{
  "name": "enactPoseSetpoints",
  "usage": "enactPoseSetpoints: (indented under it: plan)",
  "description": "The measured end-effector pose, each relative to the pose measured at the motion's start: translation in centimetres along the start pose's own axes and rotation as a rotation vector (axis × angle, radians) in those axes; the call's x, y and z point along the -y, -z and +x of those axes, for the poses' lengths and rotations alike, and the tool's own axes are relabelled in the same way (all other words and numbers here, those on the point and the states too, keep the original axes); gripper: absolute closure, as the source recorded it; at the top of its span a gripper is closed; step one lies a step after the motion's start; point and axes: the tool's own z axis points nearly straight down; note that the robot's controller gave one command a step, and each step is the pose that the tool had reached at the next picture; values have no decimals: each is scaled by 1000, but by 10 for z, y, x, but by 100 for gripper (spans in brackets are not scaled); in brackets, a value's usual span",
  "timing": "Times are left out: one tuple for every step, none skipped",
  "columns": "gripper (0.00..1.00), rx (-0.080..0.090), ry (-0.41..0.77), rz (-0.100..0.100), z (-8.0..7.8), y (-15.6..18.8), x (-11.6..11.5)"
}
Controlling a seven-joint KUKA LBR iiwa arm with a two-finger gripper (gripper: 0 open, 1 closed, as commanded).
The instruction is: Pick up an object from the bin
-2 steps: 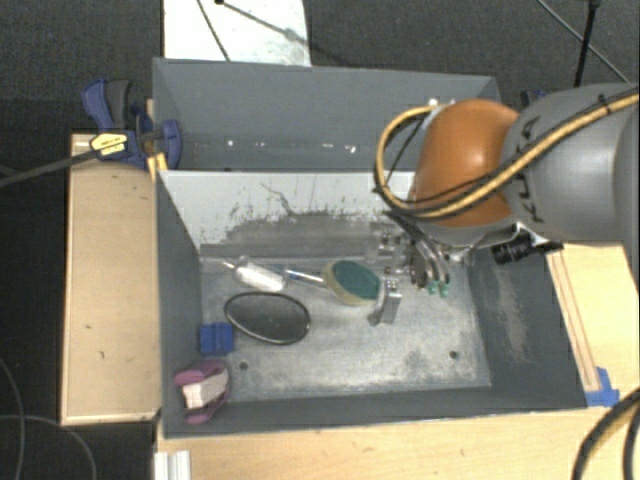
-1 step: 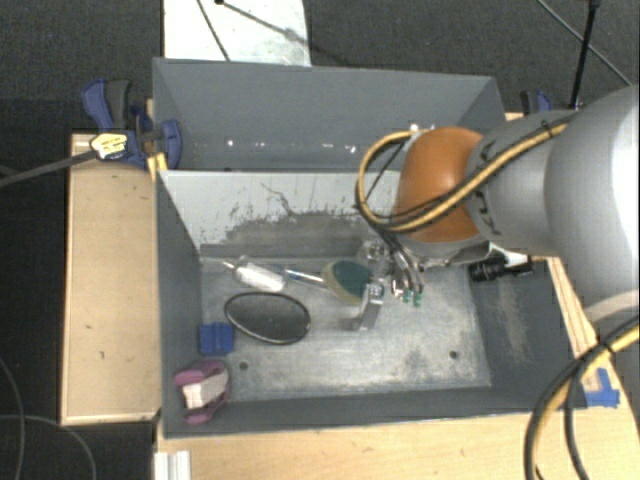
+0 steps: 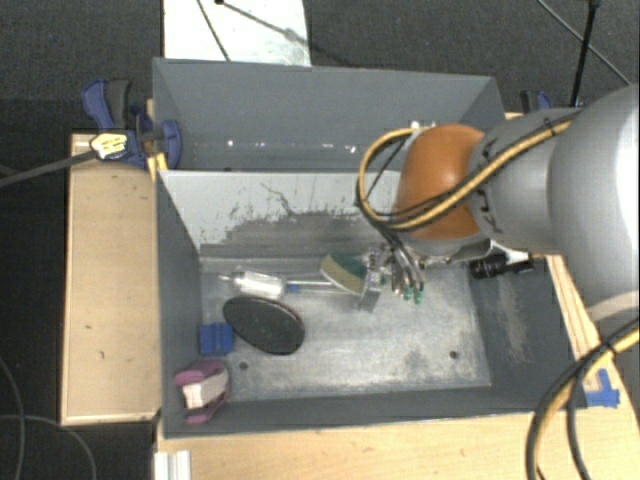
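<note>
Tool [image 3: 392, 280] sits low in the middle of the bin [image 3: 180, 268], close to the floor and not far from the back wall. It hangs under the orange cover [image 3: 440, 183] of the wrist, and the arm reaches in from the view's right. Whether it is spread or pressed together I cannot tell, since its tip reads as a tangle of grey and green against grey metal, and nothing is plainly pinched in it.

Nearest to it is a beige-and-teal pad [image 3: 345, 271] (a sponge, by the look of it), which lies tilted just beside the tool on the view's left, touching it or nearly so. That closeness makes the pad the likeliest thing for the pick, and the low stance suits a flat, soft piece that has to be taken near the floor.

A clear tube [image 3: 258, 284] lies lengthwise to the view's left of the pad. A dark oval disc [image 3: 263, 325] lies flat below the tube, a blue block [image 3: 215, 339] is just beside the disc, and a pink-and-white thing [image 3: 203, 386] rests in the near corner. All four are well apart from the tool, so they should not get in the way of a lift
</note>
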Motion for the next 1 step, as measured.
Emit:
enactPoseSetpoints:
  plan:
    - [100,7,-24,-2,11,142,7]
